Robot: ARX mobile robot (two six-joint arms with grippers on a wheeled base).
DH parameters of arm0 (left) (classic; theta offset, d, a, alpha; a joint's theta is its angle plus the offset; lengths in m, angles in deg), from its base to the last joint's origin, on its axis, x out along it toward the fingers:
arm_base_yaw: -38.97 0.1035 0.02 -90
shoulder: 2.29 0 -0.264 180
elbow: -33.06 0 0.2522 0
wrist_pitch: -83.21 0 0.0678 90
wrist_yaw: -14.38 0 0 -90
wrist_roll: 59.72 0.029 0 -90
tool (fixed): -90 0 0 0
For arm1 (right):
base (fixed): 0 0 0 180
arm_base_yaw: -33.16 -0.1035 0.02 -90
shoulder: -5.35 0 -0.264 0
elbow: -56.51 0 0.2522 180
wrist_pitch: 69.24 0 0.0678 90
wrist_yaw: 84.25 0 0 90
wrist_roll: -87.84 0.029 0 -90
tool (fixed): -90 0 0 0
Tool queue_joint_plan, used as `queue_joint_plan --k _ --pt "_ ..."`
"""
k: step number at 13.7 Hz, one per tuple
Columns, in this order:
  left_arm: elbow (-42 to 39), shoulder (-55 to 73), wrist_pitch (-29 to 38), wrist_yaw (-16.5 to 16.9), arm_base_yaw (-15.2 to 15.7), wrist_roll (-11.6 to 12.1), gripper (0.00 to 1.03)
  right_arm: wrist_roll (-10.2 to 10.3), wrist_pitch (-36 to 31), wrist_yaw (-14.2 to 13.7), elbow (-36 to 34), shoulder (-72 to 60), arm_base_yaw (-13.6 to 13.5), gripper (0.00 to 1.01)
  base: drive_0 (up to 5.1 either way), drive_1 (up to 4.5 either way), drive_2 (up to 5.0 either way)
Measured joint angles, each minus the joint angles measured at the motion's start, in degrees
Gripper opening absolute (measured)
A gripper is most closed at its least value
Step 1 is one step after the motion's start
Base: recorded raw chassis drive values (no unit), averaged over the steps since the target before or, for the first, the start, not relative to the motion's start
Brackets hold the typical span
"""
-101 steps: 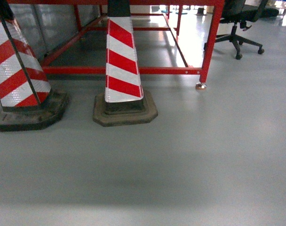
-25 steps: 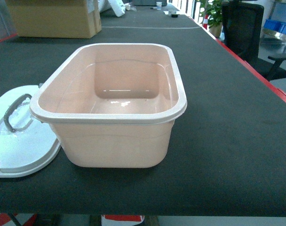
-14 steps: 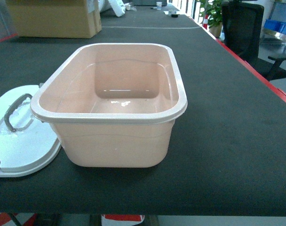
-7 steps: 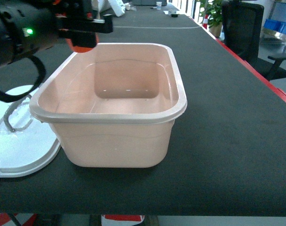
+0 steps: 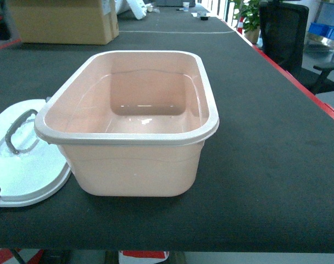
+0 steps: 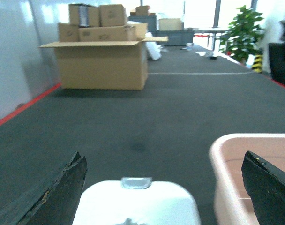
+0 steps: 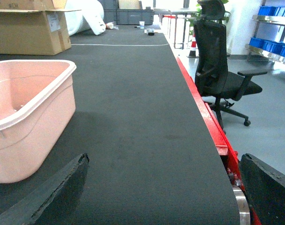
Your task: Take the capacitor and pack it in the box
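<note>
The box, a pale pink tub, stands open in the middle of the black table, and nothing shows inside it. Its white lid with a grey handle lies flat to its left. No capacitor shows in any view. Only a bit of my left gripper appears in the head view. My left gripper is open above the lid, with the box's rim by its right finger. My right gripper is open over bare mat near the table's right edge, the box to its left.
A brown cardboard carton stands at the far left of the table, with smaller cartons stacked on top of it. A black office chair stands off the red table edge on the right. Blue bins sit on shelving beyond.
Half a second ago my left arm hung over the box's far left corner in the head view; it has since moved almost out of that view. The box and lid have not moved.
</note>
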Motion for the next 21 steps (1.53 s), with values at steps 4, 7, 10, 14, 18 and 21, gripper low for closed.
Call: queue_joint_plan --k 4,7,10,14,18,21 --pt "1.27 15.32 6.88 7.58 9.46 0.09 0.98 -0.02 0.0 0.02 0.0 0.0 0.0 0.98 0.0 0.0 0.0" --pt "7.85 26.82 7.74 8.41 9.05 0.09 0.98 0.0 0.04 0.0 0.0 0.0 0.0 0.98 0.0 0.0 0.0" --pt "12.24 37.97 7.37 8.85 8.46 0.33 0.98 -0.02 0.02 0.0 0.0 0.0 0.0 0.98 0.0 0.0 0.0" --pt "12.81 38.6 7.19 10.1 7.19 1.86 0.44 -0.02 0.0 0.02 0.0 0.0 0.0 0.98 0.0 0.0 0.0" --pt "12.85 38.6 7.52 9.22 7.63 1.57 0.02 -0.02 0.02 0.0 0.0 0.0 0.0 0.98 0.0 0.0 0.0" --pt "12.48 37.92 7.04 8.81 7.58 1.11 0.02 0.0 0.02 0.0 0.0 0.0 0.0 0.98 0.0 0.0 0.0"
